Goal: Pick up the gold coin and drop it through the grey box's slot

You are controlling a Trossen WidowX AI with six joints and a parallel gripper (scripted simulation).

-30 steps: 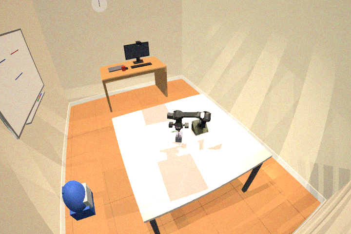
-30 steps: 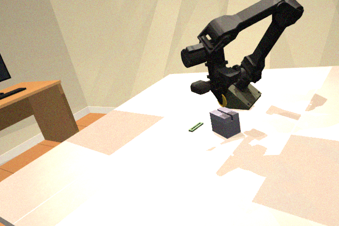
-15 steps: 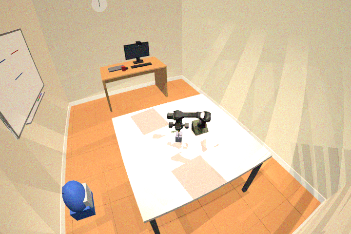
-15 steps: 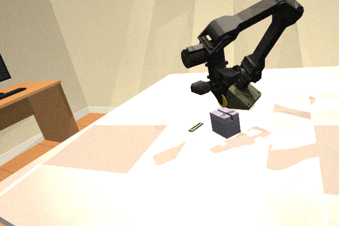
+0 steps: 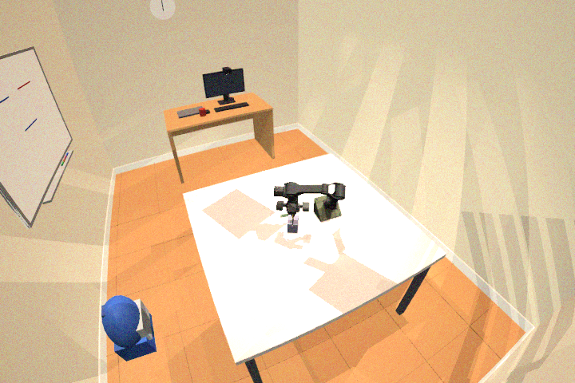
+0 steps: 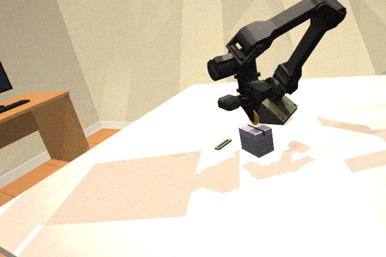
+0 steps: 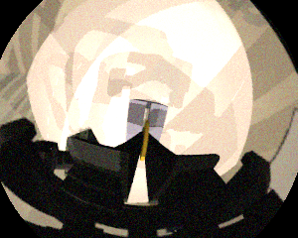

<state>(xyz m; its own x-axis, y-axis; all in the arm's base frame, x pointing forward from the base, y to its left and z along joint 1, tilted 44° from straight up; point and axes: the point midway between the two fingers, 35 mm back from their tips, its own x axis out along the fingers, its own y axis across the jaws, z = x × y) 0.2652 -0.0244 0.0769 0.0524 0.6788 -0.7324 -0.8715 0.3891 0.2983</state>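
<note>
Black parallel-jaw gripper [image 6: 253, 118] is clamped on the thin gold coin [image 6: 255, 116], coin on edge, face vertical, hanging just above the closed grey box [image 6: 256, 140] near frame centre. In the wrist view the coin edge [image 7: 144, 135] lines up along the lid slot [image 6: 258, 128]. Small dark-green holder [image 6: 223, 144] lies left of the box.

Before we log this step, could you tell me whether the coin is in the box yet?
Not yet: the coin hangs in the jaws above the box.

An office: desk [image 5: 234, 118] with monitor [image 5: 224, 84], wall whiteboard [image 5: 19, 131].
</note>
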